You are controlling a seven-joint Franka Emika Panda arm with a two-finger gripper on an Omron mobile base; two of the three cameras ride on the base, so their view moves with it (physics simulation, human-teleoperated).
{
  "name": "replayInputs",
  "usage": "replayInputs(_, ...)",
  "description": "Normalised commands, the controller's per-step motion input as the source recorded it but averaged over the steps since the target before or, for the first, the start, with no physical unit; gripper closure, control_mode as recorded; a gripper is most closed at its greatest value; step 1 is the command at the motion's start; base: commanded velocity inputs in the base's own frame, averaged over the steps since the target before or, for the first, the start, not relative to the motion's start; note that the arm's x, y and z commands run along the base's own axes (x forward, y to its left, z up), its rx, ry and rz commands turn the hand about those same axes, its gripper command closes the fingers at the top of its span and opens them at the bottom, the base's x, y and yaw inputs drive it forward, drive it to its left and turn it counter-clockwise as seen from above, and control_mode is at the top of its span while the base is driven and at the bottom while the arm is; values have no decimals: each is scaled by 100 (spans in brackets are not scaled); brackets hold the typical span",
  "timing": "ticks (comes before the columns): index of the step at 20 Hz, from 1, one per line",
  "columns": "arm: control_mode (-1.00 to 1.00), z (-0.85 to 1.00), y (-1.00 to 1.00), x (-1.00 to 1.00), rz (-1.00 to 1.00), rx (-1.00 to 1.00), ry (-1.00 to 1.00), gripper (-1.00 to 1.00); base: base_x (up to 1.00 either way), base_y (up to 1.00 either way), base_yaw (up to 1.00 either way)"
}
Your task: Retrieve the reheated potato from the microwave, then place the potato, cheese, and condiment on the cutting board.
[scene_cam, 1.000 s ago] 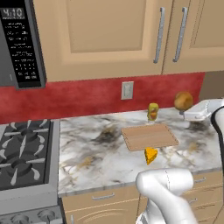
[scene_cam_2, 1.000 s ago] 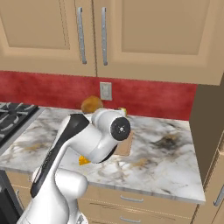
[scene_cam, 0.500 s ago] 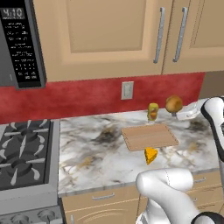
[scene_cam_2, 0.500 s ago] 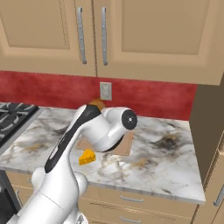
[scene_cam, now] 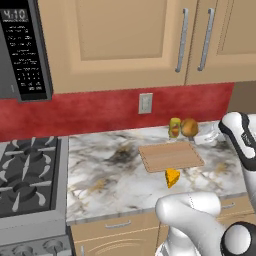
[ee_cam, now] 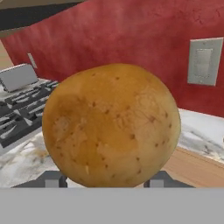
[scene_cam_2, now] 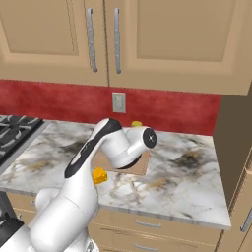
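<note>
Left base view: microwave clock reads "4:10".

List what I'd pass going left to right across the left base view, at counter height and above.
Microwave → stove → wall outlet → cutting board → potato → robot arm.

Golden-brown speckled potato, yellow-orange cheese, light-brown cutting board, grey-veined white marble counter, red backsplash.
</note>
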Motion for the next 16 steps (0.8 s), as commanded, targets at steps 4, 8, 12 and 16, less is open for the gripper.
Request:
replayInputs(4, -100, -46, 0, 39, 6, 0, 0, 100, 0, 0, 0)
replayInputs(8, -100, -44, 0, 25, 4, 0, 0, 100, 0, 0, 0)
replayInputs(12, -100, -44, 0, 18, 2, 0, 0, 100, 0, 0, 0)
replayInputs(16, -100, -46, 0, 26, 3, 0, 1, 100, 0, 0, 0)
